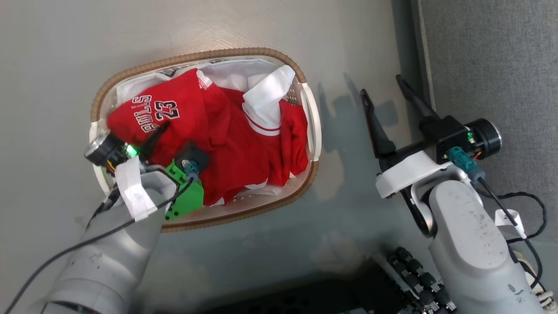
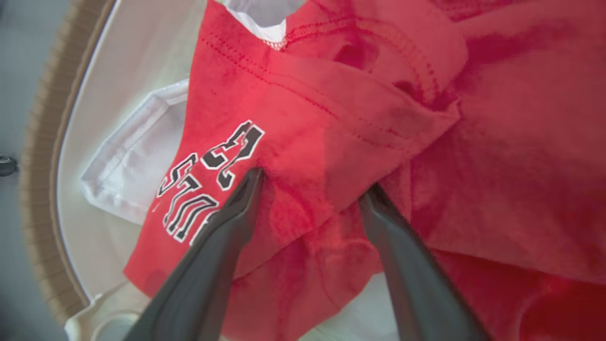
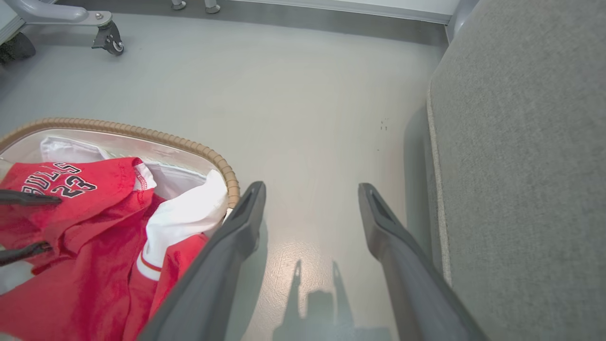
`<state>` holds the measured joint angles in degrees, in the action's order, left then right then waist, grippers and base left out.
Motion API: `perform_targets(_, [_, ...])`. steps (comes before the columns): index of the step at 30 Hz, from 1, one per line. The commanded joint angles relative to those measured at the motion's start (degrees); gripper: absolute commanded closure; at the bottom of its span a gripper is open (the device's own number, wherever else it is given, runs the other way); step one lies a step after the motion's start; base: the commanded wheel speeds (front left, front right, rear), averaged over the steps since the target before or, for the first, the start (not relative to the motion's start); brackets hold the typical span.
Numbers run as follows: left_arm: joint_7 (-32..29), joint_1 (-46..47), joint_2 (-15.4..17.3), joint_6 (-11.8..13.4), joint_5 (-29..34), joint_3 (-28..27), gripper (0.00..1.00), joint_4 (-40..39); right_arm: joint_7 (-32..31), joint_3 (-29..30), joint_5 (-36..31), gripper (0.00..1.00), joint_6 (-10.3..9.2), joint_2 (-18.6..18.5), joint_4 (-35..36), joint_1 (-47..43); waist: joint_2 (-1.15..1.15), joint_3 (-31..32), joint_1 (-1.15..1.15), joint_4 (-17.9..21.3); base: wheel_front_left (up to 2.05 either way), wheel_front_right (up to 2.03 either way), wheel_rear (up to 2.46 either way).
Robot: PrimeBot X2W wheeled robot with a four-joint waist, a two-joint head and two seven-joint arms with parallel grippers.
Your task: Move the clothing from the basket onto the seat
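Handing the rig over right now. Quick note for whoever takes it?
Left gripper: open, fingertips down on the red clothing near the 23, a fold between them, not yet pinched.
Right gripper: open, holding nothing, over the floor between basket and seat.
Done: nothing; all clothing in view lies in the basket, none on the visible seat.
Left to do: pinch, lift, carry to the seat, repeat till the basket holds none.

Right hand (image 3: 310, 189) spread wide at bottom centre over grey floor (image 3: 284, 85), basket (image 3: 142, 133) of red clothing (image 3: 85, 255) lower left, grey seat (image 3: 521, 142) right.
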<state>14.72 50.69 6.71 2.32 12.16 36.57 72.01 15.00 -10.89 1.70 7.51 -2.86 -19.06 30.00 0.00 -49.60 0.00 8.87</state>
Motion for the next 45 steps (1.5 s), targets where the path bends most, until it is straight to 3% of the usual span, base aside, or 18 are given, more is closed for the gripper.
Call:
perform_targets(1, [-0.1,1.9,0.8,0.5,0.6,0.2,0.0,0.2,0.3,-0.8,0.5,0.0,-0.04,-0.1,-0.3,0.7,0.0,-1.0,0.0,0.6,0.0,0.0,0.0])
perform_targets(7, [-1.2,5.6,0.9,0.9,0.7,1.2,0.0,1.2,0.3,-2.5,2.1,0.0,-0.04,-0.2,0.2,1.0,0.0,-2.6,0.0,1.6,0.0,0.0,0.0])
perform_targets(11, [-2.0,6.2,0.7,-0.4,-0.5,0.9,0.0,1.6,0.3,-3.2,2.9,0.0,-0.04,-0.2,0.3,1.0,0.0,-2.9,0.0,2.0,0.0,0.0,0.0])
perform_targets(12, [-2.7,6.2,0.8,-0.7,-1.0,0.6,0.09,1.6,0.3,-3.3,3.0,0.0,-0.04,-0.2,0.3,1.1,0.0,-2.9,0.0,2.2,0.0,0.0,0.0])
perform_targets(13, [-3.3,6.1,0.8,-1.0,-1.4,0.3,0.26,1.7,0.3,-3.3,3.0,0.0,-0.04,-0.2,0.3,1.2,0.0,-2.9,0.0,2.3,0.0,0.0,0.0])
perform_targets(14, [-3.7,5.9,0.8,-1.5,-1.7,0.3,0.69,1.7,0.3,-3.2,3.2,0.0,-0.05,-0.2,0.2,1.3,0.0,-2.9,0.0,2.4,0.0,0.0,0.0])
perform_targets(15, [-4.0,5.8,0.8,-1.6,-1.9,0.3,0.98,1.7,0.3,-3.2,3.3,0.0,-0.04,-0.2,0.2,1.3,0.0,-2.8,0.0,2.5,0.0,0.0,0.0])
perform_targets(24, [-4.2,3.3,1.4,-1.5,-3.9,-0.2,1.0,1.9,0.3,-2.6,3.6,0.0,-0.04,-0.2,-0.7,1.6,0.0,-0.7,0.0,2.5,0.0,0.0,0.0])
perform_targets(34, [0.2,-1.0,-0.5,-0.3,-7.7,-1.5,1.0,0.4,0.3,-2.4,4.3,0.0,-0.04,-0.2,-2.4,-0.9,0.0,7.8,0.0,1.2,0.0,0.0,0.0])
perform_targets(45, [0.5,-11.3,-1.4,-0.5,-14.6,-5.2,1.0,-15.1,0.3,-2.1,5.0,0.0,-0.05,-0.2,-5.0,-6.4,0.0,20.9,0.0,-1.3,0.0,0.0,0.0])
